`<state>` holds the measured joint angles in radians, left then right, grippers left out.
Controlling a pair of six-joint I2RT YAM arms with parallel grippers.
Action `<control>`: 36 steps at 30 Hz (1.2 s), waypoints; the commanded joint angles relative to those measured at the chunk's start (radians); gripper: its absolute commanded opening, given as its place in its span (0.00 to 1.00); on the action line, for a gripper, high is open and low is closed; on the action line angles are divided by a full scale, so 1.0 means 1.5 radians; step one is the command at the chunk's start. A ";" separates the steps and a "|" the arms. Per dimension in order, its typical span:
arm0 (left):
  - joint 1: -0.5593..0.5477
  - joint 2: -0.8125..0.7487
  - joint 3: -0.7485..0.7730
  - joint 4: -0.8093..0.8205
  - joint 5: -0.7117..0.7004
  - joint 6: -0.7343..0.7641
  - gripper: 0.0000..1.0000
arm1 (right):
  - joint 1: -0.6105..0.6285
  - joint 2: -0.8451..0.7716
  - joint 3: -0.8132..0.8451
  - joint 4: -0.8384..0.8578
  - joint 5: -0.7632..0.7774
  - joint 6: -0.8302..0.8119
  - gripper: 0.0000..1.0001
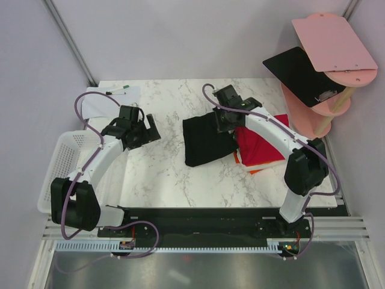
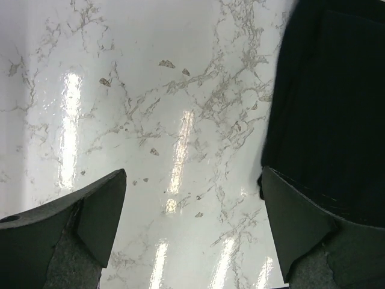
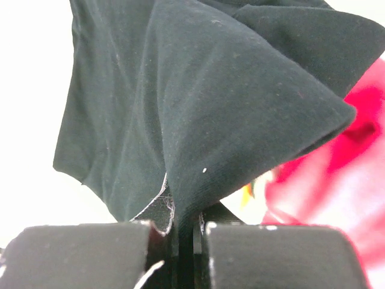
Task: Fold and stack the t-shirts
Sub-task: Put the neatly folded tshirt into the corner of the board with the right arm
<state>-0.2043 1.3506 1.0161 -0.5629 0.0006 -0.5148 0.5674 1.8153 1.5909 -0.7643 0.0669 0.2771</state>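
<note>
Pinching a raised fold of the black t-shirt [image 1: 201, 144] with right gripper [image 1: 224, 122], jaws clamped flat on the cloth, fabric tenting up from the pinch in the wrist view. Resting mid-way across the marble table [image 1: 162, 174], bulk of the shirt spreading left and toward the near edge from the grip, long side running roughly far-to-near. Lying just right of it, under the right arm: folded red t-shirt [image 1: 264, 141], orange t-shirt [image 1: 255, 171] peeking out beneath; black edge touching or overlapping the red, cannot tell which. Hovering left of the shirt: left gripper [image 1: 148, 129], spread wide, holding nothing, near the shirt's left edge but apart in the top view. Judging right arm nearer to shirt and stack, so likely a short carry rightward.
</note>
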 commanded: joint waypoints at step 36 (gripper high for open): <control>-0.060 0.047 0.004 0.042 0.096 0.026 0.99 | -0.312 -0.116 -0.028 -0.184 0.261 -0.088 0.27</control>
<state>-0.2226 1.4319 1.0161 -0.5686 0.0647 -0.5133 0.0998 1.6070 1.5654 -1.0473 0.3378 0.1574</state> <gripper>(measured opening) 0.993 0.243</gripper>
